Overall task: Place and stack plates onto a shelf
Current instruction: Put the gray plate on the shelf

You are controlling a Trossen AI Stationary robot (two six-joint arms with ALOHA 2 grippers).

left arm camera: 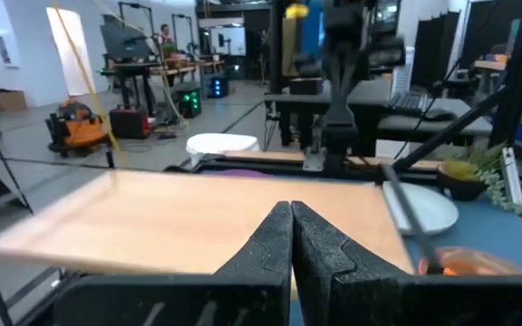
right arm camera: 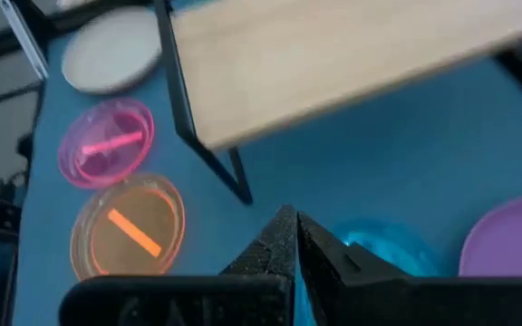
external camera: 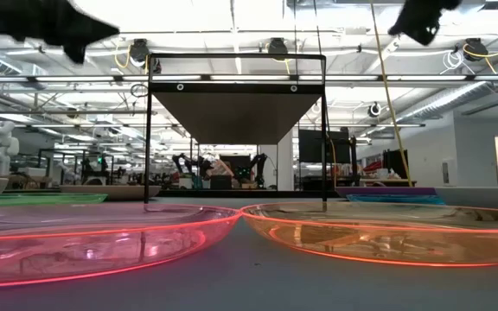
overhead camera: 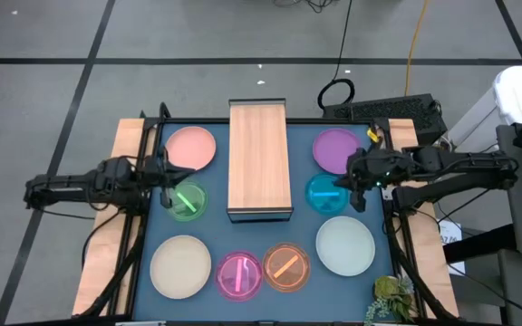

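Observation:
The light-wood shelf (overhead camera: 259,154) stands mid-table on a black frame (external camera: 236,112). Left of it lie the salmon pink plate (overhead camera: 191,148) and the green plate (overhead camera: 187,200). Right of it lie the purple plate (overhead camera: 337,149) and the teal plate (overhead camera: 326,193). Along the near edge lie the cream (overhead camera: 180,265), magenta (overhead camera: 240,274), orange (overhead camera: 285,266) and pale blue-white (overhead camera: 345,245) plates. My left gripper (overhead camera: 170,179) hovers shut between the pink and green plates, facing the shelf (left arm camera: 198,217). My right gripper (right arm camera: 290,225) hovers shut above the teal plate (right arm camera: 379,249).
Wooden side boards (overhead camera: 102,254) (overhead camera: 424,263) flank the blue mat. A small plant (overhead camera: 392,299) sits at the near right corner. A keyboard (overhead camera: 397,109) lies beyond the far edge. In the low view both grippers (external camera: 59,30) (external camera: 422,22) are well above the table.

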